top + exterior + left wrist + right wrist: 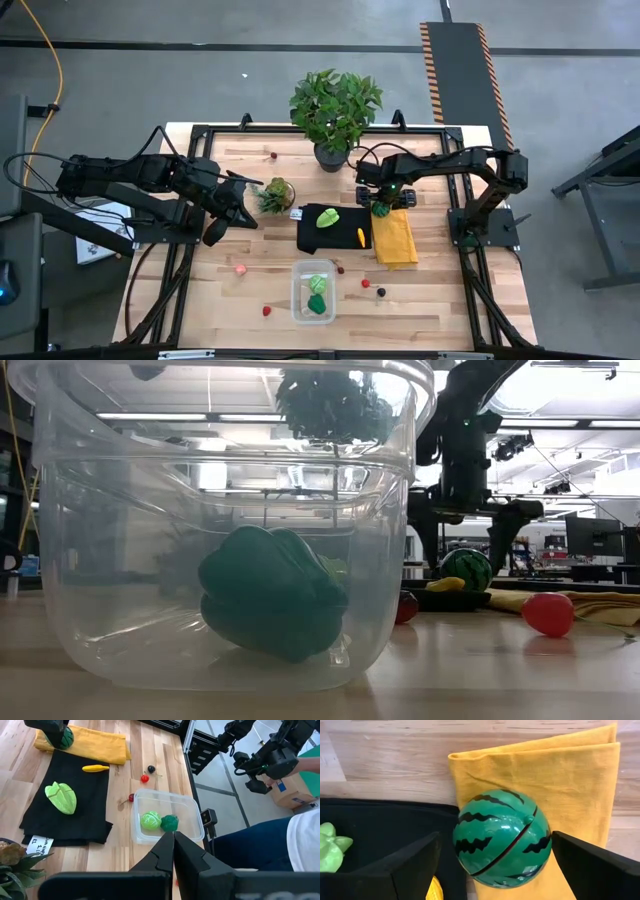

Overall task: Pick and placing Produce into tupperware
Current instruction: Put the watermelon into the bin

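Right wrist view shows the right gripper (495,865) with jaws spread around a toy watermelon (502,838) on the yellow cloth (570,780). Left wrist view shows the left gripper (173,851), jaws pressed together, well to the left of the tupperware (192,802) holding a green pepper (170,822) and lime-green produce (150,820).

The tupperware (312,291) stands lidless, its top open from above, with two green pieces lying inside at one end. Bare tabletop (440,300) lies on either side of it, broken only by small scattered produce. Behind it, the black cloth (333,227) and the potted plant (334,108) crowd the approach.
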`<state>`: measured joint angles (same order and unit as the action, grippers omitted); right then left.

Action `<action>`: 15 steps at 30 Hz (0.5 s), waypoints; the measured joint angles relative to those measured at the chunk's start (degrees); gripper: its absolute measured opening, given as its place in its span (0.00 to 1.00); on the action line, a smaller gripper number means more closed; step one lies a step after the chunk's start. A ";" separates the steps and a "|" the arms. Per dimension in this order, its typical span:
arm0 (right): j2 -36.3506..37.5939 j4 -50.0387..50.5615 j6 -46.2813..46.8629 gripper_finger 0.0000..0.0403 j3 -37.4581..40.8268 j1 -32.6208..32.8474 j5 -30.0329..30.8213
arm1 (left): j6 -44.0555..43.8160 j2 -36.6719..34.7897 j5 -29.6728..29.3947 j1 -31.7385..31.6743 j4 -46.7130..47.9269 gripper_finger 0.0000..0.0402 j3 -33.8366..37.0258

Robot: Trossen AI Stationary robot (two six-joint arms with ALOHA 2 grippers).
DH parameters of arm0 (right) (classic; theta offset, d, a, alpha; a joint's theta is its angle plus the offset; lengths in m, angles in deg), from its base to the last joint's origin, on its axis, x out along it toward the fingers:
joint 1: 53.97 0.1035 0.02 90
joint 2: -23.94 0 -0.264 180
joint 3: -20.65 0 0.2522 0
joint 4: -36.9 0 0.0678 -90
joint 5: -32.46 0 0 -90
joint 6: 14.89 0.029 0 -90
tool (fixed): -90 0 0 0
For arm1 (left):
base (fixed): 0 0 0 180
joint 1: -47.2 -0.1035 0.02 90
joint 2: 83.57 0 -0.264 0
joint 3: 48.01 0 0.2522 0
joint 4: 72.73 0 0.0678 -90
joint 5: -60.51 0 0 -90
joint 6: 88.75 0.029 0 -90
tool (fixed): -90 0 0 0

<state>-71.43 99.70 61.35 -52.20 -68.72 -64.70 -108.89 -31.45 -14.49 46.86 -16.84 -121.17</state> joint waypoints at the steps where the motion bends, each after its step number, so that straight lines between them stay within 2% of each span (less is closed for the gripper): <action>1: 0.00 0.00 -0.05 0.89 0.00 0.00 0.00 | 0.00 0.00 0.00 -0.01 0.00 0.00 0.00; 15: -2.95 -0.26 -1.53 0.88 -0.02 -0.17 -2.08 | 0.17 0.00 0.00 -0.01 0.02 0.00 0.00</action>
<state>-74.38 99.44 59.82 -52.22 -68.89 -66.78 -108.71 -31.45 -14.49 46.85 -16.82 -121.17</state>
